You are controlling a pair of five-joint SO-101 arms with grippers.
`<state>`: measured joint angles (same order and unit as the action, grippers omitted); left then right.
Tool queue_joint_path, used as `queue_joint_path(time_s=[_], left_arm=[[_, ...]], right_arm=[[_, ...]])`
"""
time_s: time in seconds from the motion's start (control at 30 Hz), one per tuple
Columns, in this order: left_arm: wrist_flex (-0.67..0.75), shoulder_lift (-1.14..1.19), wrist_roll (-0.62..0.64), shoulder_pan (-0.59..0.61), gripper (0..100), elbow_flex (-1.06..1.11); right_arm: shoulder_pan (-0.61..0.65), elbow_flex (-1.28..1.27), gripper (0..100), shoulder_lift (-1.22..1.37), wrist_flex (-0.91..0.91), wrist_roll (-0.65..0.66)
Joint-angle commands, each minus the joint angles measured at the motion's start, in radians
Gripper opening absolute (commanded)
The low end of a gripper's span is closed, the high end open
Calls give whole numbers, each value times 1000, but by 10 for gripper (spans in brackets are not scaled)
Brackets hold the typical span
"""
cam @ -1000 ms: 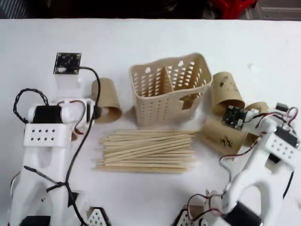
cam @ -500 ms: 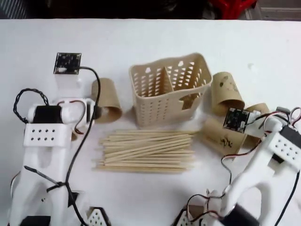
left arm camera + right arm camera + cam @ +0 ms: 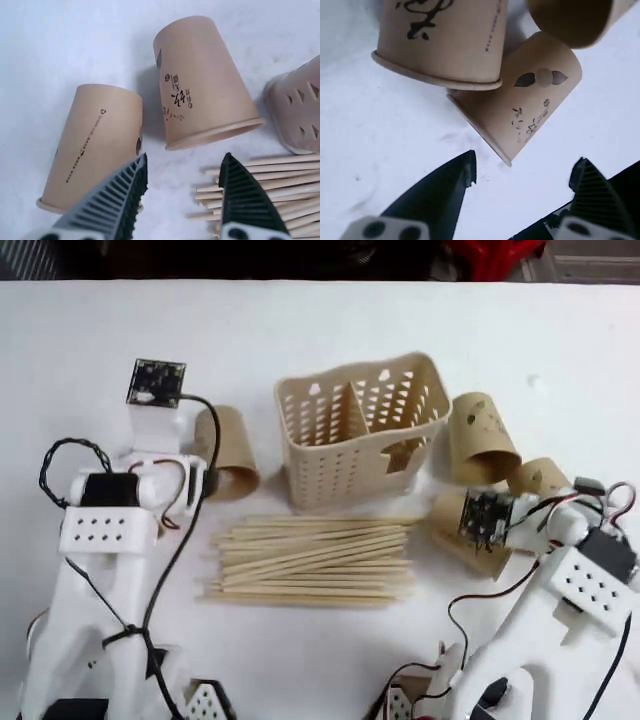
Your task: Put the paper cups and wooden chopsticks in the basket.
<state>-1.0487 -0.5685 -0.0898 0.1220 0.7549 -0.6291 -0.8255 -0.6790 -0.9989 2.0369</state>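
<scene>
**Both tools open and empty over the lying cups**

The left tool (image 3: 185,159) hangs above the white desk (image 3: 300,320). Its two ribbed fingers are spread wide with nothing between them. Just ahead of one fingertip, the line-marked cup (image 3: 95,145) lies on its side with its rim towards that finger. Whether the finger touches the cup cannot be told. Beyond the gap between the fingers lies the printed cup (image 3: 205,107), also on its side with its rim turned towards the tool, close beside the first. By the other finger are the ends of the wooden chopsticks (image 3: 260,182). Past them shows a corner of the basket (image 3: 300,115).

The right tool (image 3: 525,165) is also wide open and holds nothing. Straight ahead of its gap, the leaf-marked cup (image 3: 520,100) lies on its side on the desk, rim nearest the tool. Farther out, the brush-marked cup (image 3: 445,35) lies with its rim against the leaf-marked one. The open mouth of a third cup (image 3: 570,17) shows beyond both.

From above, the basket stands upright between the left arm (image 3: 100,530) and the right arm (image 3: 585,585). The chopsticks lie in a loose bundle on the desk between the two tools, just beside the basket's nearer wall. All the cups and chopsticks that show are on the desk, outside the basket.
</scene>
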Motion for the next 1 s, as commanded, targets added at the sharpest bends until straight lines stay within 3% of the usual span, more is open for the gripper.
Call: queue_joint_path(time_s=[0.0,0.2,0.37,0.47,0.63,0.7,0.97], left_arm=[[21,-25,-11,1,241,-5],[21,-25,-11,1,241,-3],[21,-25,-11,1,241,-2],[21,-25,-11,-1,241,0],[21,-25,-11,-1,241,0],[21,-25,-11,-1,241,0],[23,-25,-11,-1,241,0]], right_arm=[[-38,-126,300,-30,205,97],[-25,-341,299,-28,645,14],[-4,-462,297,-28,820,-11],[13,-494,250,-28,871,-100],[28,-493,5,-33,888,-244],[24,-494,40,-35,886,-295],[-65,-408,16,-39,880,-539]])
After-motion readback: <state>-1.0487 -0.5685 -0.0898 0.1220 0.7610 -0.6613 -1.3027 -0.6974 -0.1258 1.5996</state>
